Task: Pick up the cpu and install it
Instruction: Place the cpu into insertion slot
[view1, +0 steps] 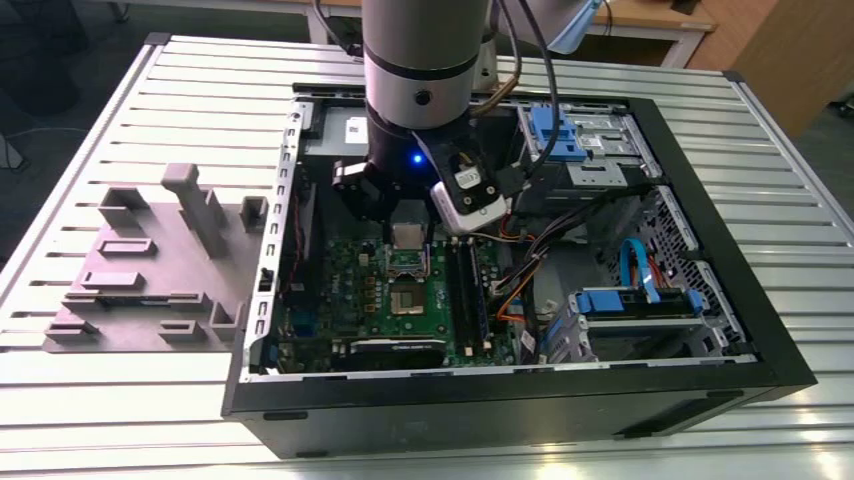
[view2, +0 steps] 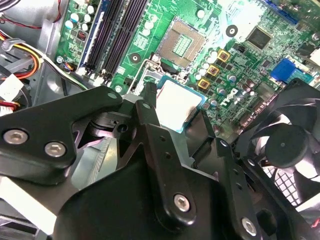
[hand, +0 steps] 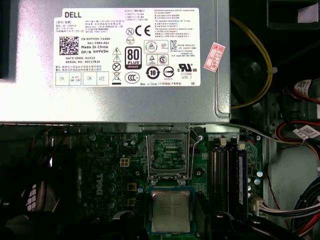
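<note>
1. One cpu (view2: 177, 100) (hand: 170, 211) in both wrist views: small, square, silvery top upward, carried level above the green motherboard (view2: 235, 65) rather than resting on it.
2. Clamped by the pincer (view2: 176, 114) on two opposite edges, black fingers (view2: 152, 125) closed just to the chip's width. Probably gripped at the sides to leave the underside free for seating and to keep the chip flat.
3. Poised above the socket (view2: 183, 42) (hand: 169, 154), not in it. Socket contacts bare and uncovered, evidently to receive the chip. Not yet installed.
4. Hemmed in by the long memory slots (view2: 112, 30) on one side of the socket and by a black fan (view2: 287, 145) close to the pincer's body. Tight quarters, a likely reason for holding the chip raised clear of the board's parts.
5. Beyond the socket in the first wrist view, the grey power supply (hand: 115, 65) against the board's edge.
6. In the exterior view, the arm (view1: 420, 60) reaching straight down into the open computer case (view1: 507, 415), laid on its side on the slatted table (view1: 160, 100), presumably to turn the board face up for work from above.
7. Well apart, at the exterior view's left of the case, a grey tray (view1: 134, 290) with raised blocks, flat on the table. By its look, a holder for parts within the arm's reach.
</note>
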